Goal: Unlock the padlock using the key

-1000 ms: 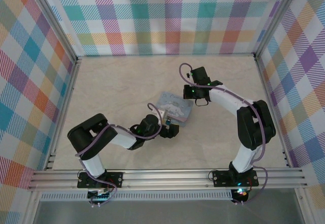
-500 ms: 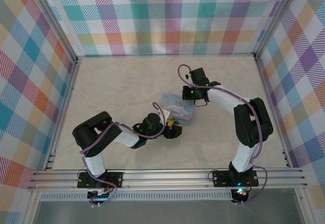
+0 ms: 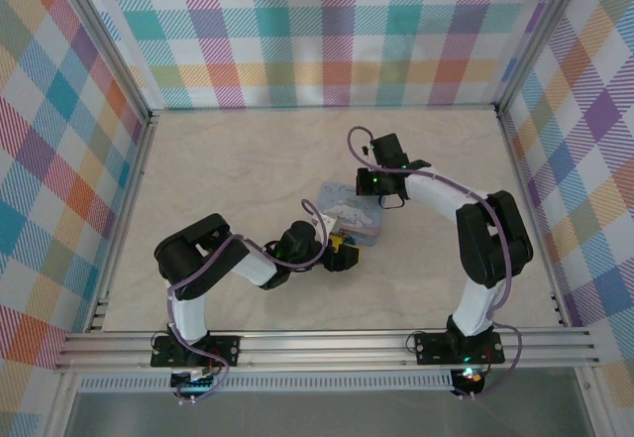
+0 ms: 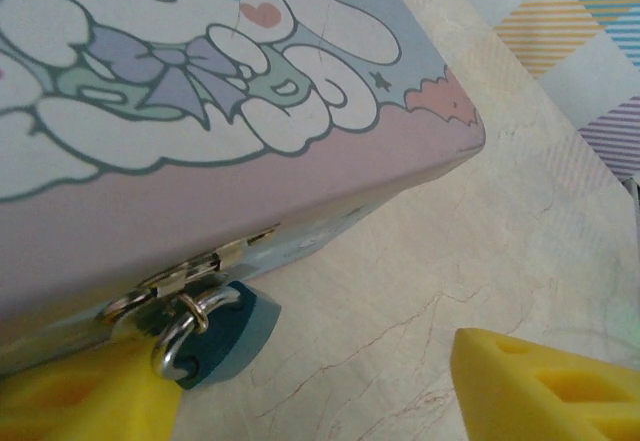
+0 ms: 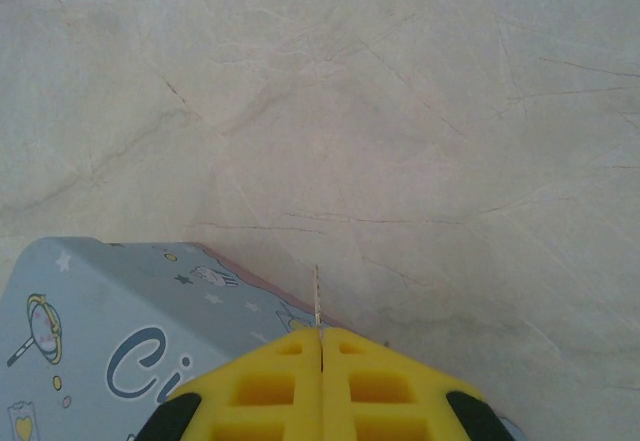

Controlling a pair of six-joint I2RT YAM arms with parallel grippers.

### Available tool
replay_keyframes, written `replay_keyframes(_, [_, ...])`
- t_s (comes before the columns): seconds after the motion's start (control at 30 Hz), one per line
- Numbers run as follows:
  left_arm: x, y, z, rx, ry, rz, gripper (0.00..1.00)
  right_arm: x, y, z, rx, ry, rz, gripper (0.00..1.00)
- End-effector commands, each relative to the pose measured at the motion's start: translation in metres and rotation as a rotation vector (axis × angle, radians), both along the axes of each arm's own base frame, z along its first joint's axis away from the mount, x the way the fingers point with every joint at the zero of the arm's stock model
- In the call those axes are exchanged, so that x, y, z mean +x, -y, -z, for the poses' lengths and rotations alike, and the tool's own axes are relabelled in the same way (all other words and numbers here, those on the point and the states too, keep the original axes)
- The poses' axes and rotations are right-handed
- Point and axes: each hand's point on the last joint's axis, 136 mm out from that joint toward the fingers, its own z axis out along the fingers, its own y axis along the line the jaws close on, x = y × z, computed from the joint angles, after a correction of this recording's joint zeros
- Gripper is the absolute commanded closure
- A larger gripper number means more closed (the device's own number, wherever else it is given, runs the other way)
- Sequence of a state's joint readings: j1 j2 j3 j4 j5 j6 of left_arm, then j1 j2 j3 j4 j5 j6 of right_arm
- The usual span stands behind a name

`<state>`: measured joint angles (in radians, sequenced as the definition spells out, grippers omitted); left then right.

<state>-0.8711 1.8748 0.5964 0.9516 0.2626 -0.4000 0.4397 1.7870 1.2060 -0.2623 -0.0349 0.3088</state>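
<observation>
Left wrist view puts the padlock [image 4: 225, 336] right in front of me. It has a teal body on a silver shackle and hangs from the hasp [image 4: 190, 273] on the front wall of the cartoon tin box [image 4: 200, 111], low against that wall and just above the worktop [image 4: 420, 261].

My left pincer [image 4: 300, 391] stands apart at that same front side of the box. One yellow pad [image 4: 80, 391] sits close against the padlock's side; whether it touches, I cannot tell. The other pad [image 4: 550, 386] is well clear, out past the box's corner. I judge this pincer is here to steady the lock body so the keyhole cannot swing away from the key. Nothing is clamped yet.

At the far side of the box, my right pincer [image 5: 320, 339] is pressed together on the key [image 5: 317, 301], a thin metal blade seen edge-on between the pads. It hovers over the box's far edge, which keeps the key ready but out of the way.

From the overhead camera the two pincers flank the box, left at its near side and right at its far side. The shackle runs through the hasp, so I read the padlock as locked.
</observation>
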Motion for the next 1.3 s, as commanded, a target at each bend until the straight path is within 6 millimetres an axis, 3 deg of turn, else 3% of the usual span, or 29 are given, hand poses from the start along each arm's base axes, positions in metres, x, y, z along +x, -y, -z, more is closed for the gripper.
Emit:
replay_keyframes(0.0, [-0.004,0.012,-0.009,-0.042,0.007,0.029,0.26,-0.004,-0.002,-0.013,0.003,0.023,-0.018,1.00])
replay_keyframes(0.2, [-0.004,0.009,-0.010,-0.031,0.008,0.021,0.25,-0.001,0.008,-0.048,-0.025,0.087,0.005,1.00])
replay_keyframes(0.33, [-0.003,0.009,-0.012,-0.028,0.012,0.017,0.25,-0.003,0.028,-0.067,-0.047,0.116,0.065,1.00])
replay_keyframes(0.43, [-0.003,0.009,-0.012,-0.028,0.010,0.017,0.25,-0.008,0.050,-0.071,-0.094,0.118,0.122,1.00])
replay_keyframes(0.6, [-0.004,0.008,-0.013,-0.026,0.012,0.018,0.25,-0.027,0.079,-0.052,-0.153,0.062,0.191,1.00])
replay_keyframes(0.77, [-0.002,0.011,-0.013,-0.028,0.009,0.022,0.25,-0.045,0.088,-0.024,-0.169,0.001,0.224,1.00])
replay_keyframes(1.0, [-0.001,0.013,-0.012,-0.034,0.002,0.018,0.23,-0.058,0.073,0.007,-0.092,-0.083,0.206,1.00])
replay_keyframes(1.27, [0.002,0.018,-0.006,-0.032,-0.009,0.025,0.22,-0.065,0.044,0.010,-0.043,-0.094,0.143,1.00])
